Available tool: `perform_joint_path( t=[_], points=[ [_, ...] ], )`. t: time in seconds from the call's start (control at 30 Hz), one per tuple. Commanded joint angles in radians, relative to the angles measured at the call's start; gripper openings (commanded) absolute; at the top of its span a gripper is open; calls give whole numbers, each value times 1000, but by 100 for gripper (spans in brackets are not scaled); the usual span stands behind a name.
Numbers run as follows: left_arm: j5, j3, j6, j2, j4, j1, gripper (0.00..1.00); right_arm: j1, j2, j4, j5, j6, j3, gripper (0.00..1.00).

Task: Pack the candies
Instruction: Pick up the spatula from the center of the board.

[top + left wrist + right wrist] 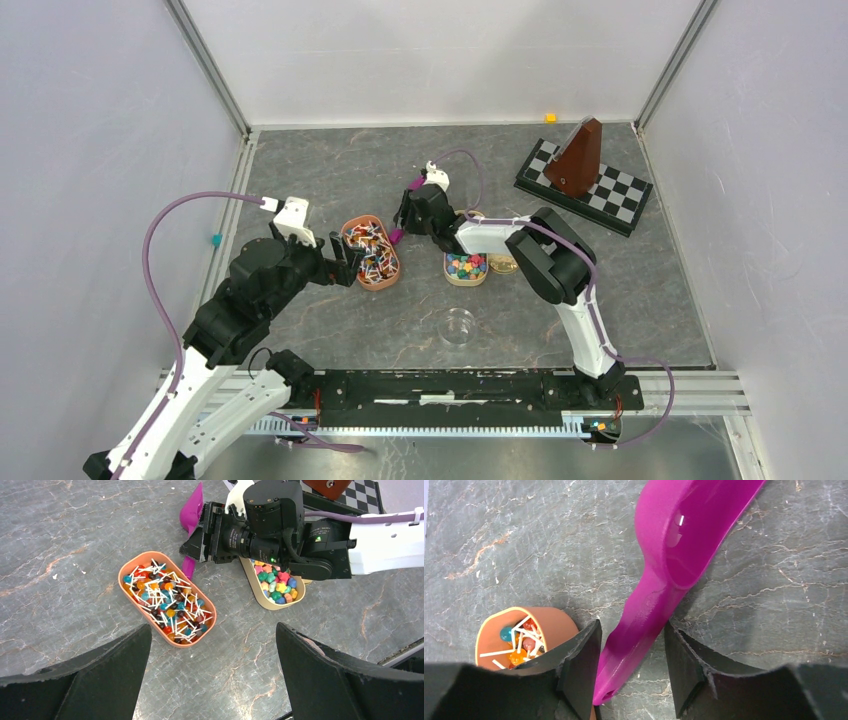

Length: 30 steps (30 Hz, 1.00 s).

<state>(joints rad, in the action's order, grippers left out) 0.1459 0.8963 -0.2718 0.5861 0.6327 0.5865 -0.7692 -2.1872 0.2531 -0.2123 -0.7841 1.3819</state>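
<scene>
Right tool (633,630): closing on the handle of a magenta scoop (684,535), one finger on each side. The scoop's bowl is empty and lies on bare desk (499,540).
Left tool (214,627): spread wide and holding nothing, hovering above the orange tray (131,562) of white-stick sweets (167,600).
Candies (275,582): the bright star pieces are heaped in a small beige dish (253,589), just right of the orange tray and partly hidden under the right arm's wrist.
Container: a clear round pot (458,327) stands nearer the arm bases, apart from the dish. From above it looks empty.
Possible lid: a gold disc (503,265) lies just beside the dish. Whether it belongs to the pot cannot be told.
Done so far: the scoop is nearly in hand, and that's about it. No candy shows in the scoop or the pot.
Left to do: nearly everything, by the look of it. The scoop has to go into the dish, lift a load, carry it to the pot and tip it in, likely several times over.
</scene>
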Motion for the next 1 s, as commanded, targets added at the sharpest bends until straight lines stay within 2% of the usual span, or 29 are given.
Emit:
perform_joint_path(
  t=[0.0, 0.2, 0.47, 0.63, 0.97],
  points=[
    [-21, 1, -48, -2, -39, -7, 100, 4, -21, -13, -42, -8, 30, 51],
    [-23, 0, -47, -1, -40, -8, 100, 4, -18, 4, -45, -6, 7, 33],
    [-15, -2, -47, 7, -39, -10, 100, 4, 74, 53, -39, 45, -48, 5],
    [1, -3, -46, 9, -40, -9, 100, 5, 171, 71, -30, 111, -94, 0],
    [42, -5, -48, 18, -37, -10, 100, 5, 434, 51, 35, 261, -241, 0]
  ],
)
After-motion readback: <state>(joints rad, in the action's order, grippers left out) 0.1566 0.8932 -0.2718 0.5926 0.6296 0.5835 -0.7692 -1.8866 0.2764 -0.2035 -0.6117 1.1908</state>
